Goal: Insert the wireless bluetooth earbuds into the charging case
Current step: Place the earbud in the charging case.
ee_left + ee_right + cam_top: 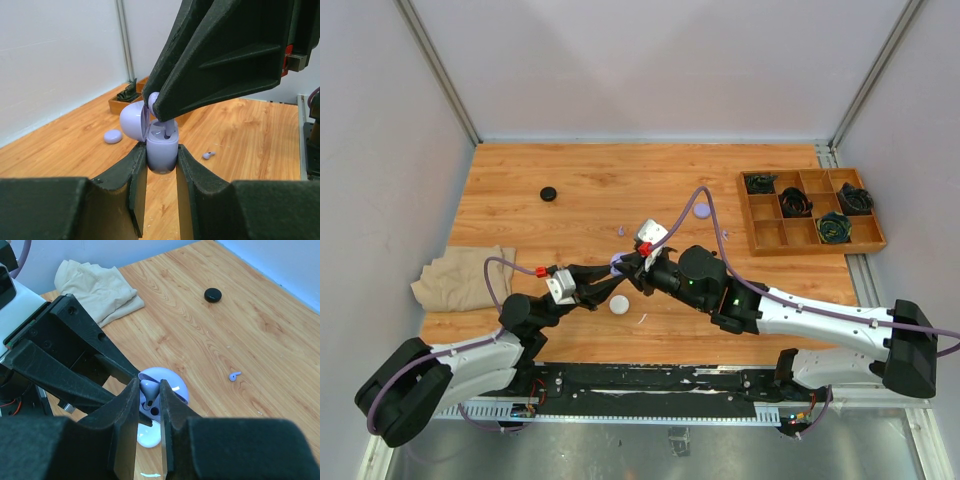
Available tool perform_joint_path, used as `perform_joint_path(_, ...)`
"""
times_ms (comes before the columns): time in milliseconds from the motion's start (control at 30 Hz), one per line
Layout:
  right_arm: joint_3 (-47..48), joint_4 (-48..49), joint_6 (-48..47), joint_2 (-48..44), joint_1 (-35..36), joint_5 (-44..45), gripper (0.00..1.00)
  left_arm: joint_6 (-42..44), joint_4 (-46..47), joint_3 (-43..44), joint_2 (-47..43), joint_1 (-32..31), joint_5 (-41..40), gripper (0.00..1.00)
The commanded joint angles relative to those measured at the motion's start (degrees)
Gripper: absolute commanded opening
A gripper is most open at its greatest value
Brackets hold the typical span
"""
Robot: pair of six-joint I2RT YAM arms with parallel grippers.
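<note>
Currently, lavender charging case [162,146] is clamped by left gripper [161,162]; right gripper [148,394] is closed on lavender earbud [152,99] directly above case.

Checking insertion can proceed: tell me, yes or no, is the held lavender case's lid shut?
No, the lavender case in the left claw has its lid swung open.

Wood-grain table [570,170]: black case [549,193] at ten o'clock, beige cloth [465,277] at nine, compartment tray [767,234] at two, lavender case [701,210] at one, white case [619,304] at six, loose lavender earbud [234,375] near centre.
</note>
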Motion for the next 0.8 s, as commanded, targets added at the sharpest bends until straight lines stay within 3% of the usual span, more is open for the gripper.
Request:
perform_joint_path(0, -0.94, 0.50, -0.65, 0.50, 0.79, -0.50, 0.20, -0.01, 1.66, -2.18, -0.95, -0.24, -0.67, 0.00)
perform_joint_path(233, -0.92, -0.12, -0.57, 0.99, 0.92, -0.43, 0.25, -0.11, 1.28, -2.17, -1.25, -0.24, -1.02, 0.00)
perform_joint_path(767, 1.04, -5.77, -0.65, -2.72, 0.79, 3.42, 0.55, 0.02, 0.08, -1.68, -1.08, -0.24, -0.77, 0.00)
